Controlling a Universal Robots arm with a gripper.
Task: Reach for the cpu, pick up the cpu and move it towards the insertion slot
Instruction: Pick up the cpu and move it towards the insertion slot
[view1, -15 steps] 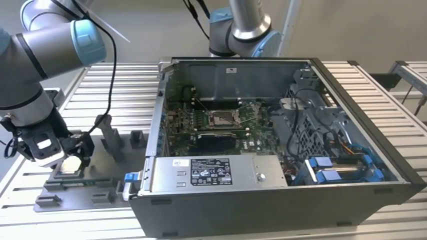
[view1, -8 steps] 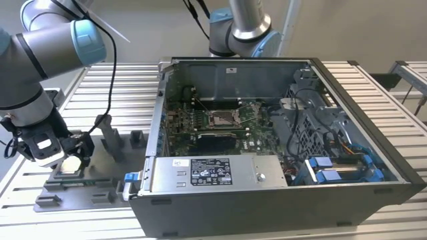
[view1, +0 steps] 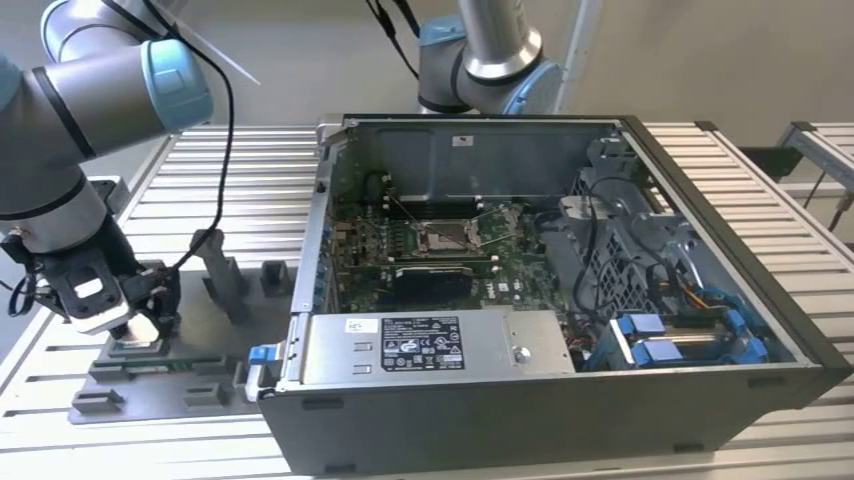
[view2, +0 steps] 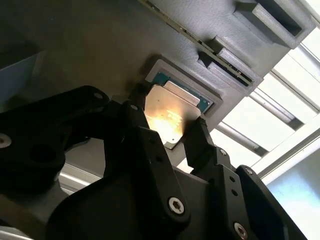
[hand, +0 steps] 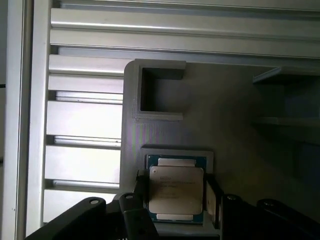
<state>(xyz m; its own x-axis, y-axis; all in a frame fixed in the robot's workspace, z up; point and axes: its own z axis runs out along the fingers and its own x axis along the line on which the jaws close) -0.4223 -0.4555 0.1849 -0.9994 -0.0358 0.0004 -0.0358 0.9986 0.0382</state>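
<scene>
The cpu (hand: 176, 190) is a pale metal square on a green base, lying in a shallow grey nest (hand: 177, 151) of the fixture plate. My gripper (hand: 175, 196) straddles it, with the black fingers (hand: 210, 197) against two opposite edges. In the second wrist view the cpu (view2: 167, 112) glints between the same fingers of the gripper (view2: 167, 116), still level with the nest. In the exterior view the gripper (view1: 134, 325) is low over the fixture at the far left. The insertion slot (view1: 441, 235) sits on the green board inside the open computer case, well to the exterior view's right.
The grey fixture plate (view1: 200, 350) carries upright posts (view1: 220, 275) and blocks close to the gripper. The computer case wall (view1: 314, 250) stands between the fixture and the slot. A second arm's base (view1: 481, 60) rises behind the case. A slatted metal table (view1: 240, 180) lies underneath.
</scene>
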